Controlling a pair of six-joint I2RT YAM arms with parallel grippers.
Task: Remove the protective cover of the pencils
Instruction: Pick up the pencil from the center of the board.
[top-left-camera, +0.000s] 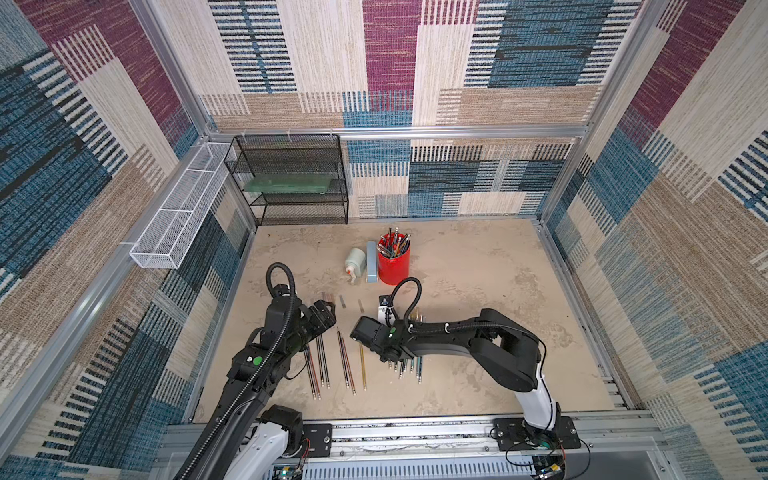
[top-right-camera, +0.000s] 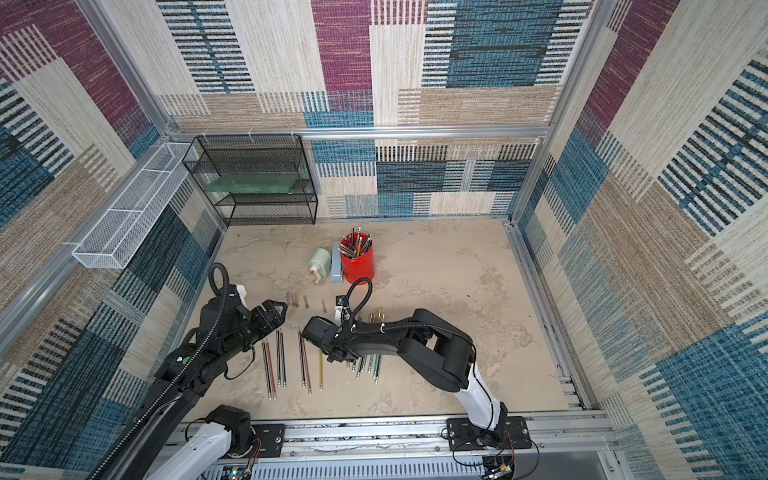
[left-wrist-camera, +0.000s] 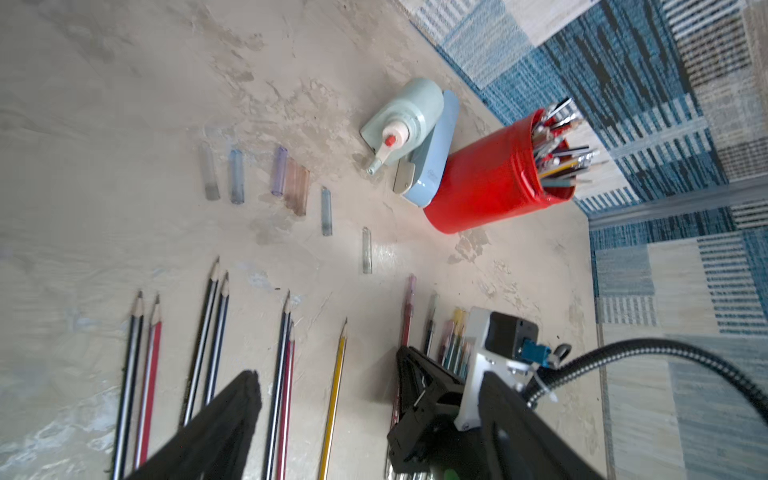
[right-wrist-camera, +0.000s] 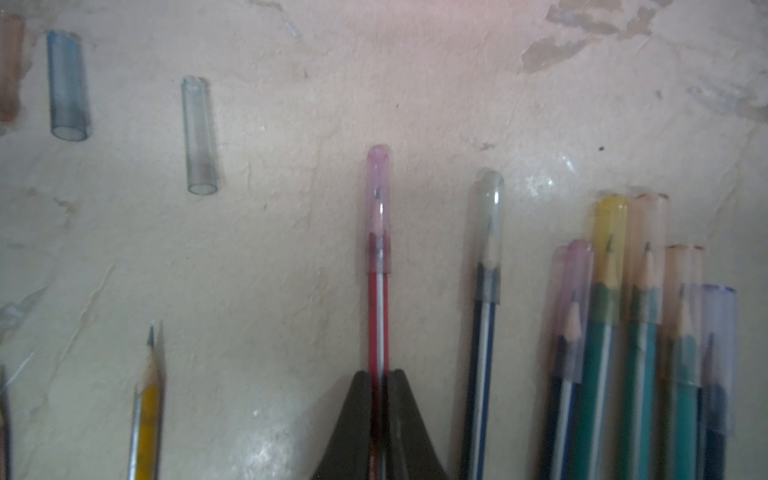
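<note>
Several bare pencils (top-left-camera: 322, 365) lie side by side near the table's front, also in the left wrist view (left-wrist-camera: 216, 332). To their right, several capped pencils (right-wrist-camera: 640, 332) lie together, partly under my right arm in both top views. My right gripper (right-wrist-camera: 380, 374) is shut on a red striped pencil (right-wrist-camera: 379, 316) whose tip wears a pink translucent protective cover (right-wrist-camera: 378, 199). Several removed covers (left-wrist-camera: 237, 176) lie in a row beyond the bare pencils. My left gripper (top-left-camera: 328, 309) hangs open and holds nothing, near that row.
A red cup (top-left-camera: 394, 266) full of pencils stands mid-table, with a pale green squeeze bottle (top-left-camera: 355, 259) and a blue-grey block (top-left-camera: 372, 262) beside it. A black mesh shelf (top-left-camera: 291, 178) and a white mesh basket (top-left-camera: 178, 216) are at the back left.
</note>
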